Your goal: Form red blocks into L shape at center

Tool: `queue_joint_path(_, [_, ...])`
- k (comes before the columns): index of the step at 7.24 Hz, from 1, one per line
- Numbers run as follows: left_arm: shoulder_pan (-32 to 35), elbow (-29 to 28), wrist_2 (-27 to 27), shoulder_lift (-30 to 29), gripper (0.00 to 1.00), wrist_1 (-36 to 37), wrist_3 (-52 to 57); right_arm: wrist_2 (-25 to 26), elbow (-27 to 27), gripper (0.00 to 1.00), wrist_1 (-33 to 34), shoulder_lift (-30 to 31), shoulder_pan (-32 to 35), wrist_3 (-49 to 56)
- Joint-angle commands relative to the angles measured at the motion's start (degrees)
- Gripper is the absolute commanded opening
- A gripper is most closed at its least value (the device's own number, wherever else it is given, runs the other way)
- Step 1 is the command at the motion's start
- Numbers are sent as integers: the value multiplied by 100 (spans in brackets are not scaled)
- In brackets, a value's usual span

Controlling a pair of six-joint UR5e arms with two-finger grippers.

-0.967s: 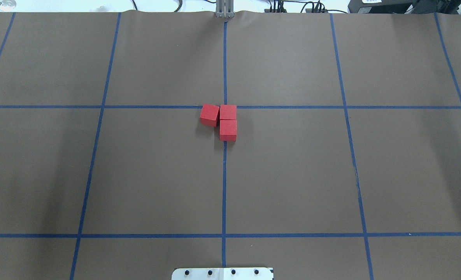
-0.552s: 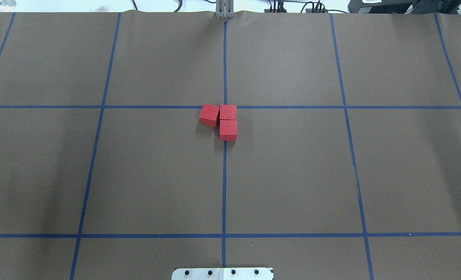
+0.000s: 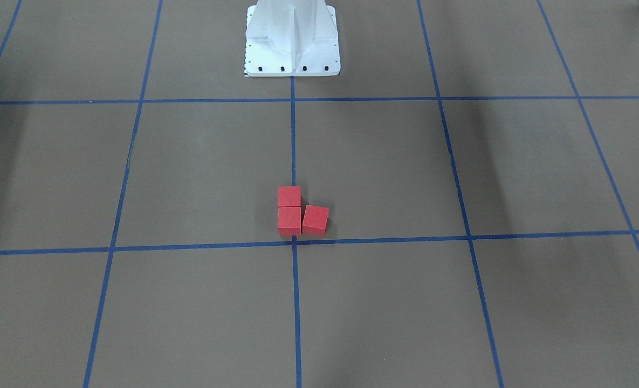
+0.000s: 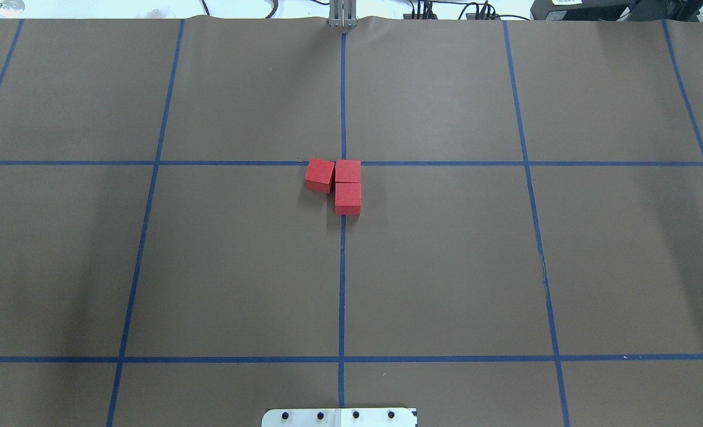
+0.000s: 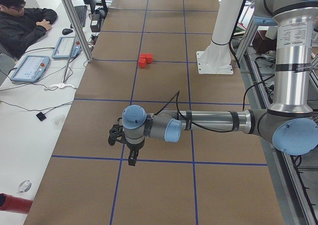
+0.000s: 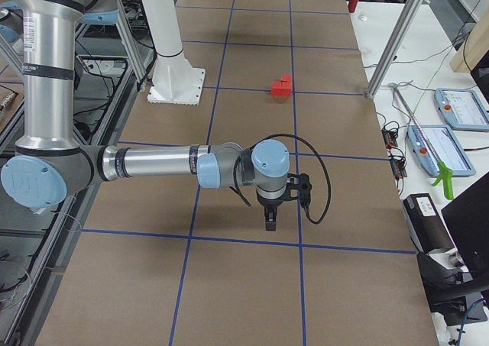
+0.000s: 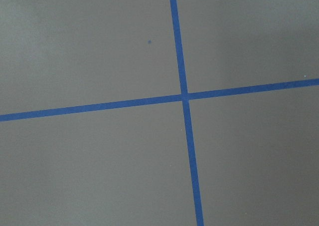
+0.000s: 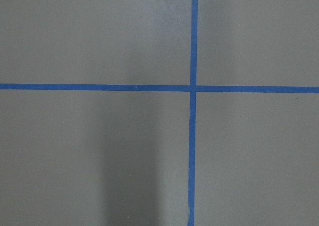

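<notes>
Three red blocks lie together in an L at the centre grid crossing. In the overhead view one block point(image 4: 347, 171) sits at the corner, one point(image 4: 347, 198) nearer the robot touches it, and one point(image 4: 320, 175), slightly rotated, sits to its left. They also show in the front view point(image 3: 289, 221). My left gripper point(image 5: 132, 161) shows only in the exterior left view, far from the blocks point(image 5: 145, 59), pointing down over the table. My right gripper point(image 6: 270, 225) shows only in the exterior right view, far from the blocks point(image 6: 282, 87). I cannot tell whether either gripper is open or shut.
Brown paper with blue tape grid lines point(image 4: 342, 284) covers the table. The robot's white base pedestal point(image 3: 292, 37) stands at the near edge. An operator point(image 5: 22, 24) sits at a side desk with tablets point(image 5: 30, 68). Both wrist views show only the paper and tape.
</notes>
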State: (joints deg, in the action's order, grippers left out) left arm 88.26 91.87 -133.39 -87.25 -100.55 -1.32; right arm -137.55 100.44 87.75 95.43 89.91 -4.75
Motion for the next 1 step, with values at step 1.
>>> queue_joint_path(1, [-2,-11,6,-2,100,0,0,0,2,99,-3,2,0,0])
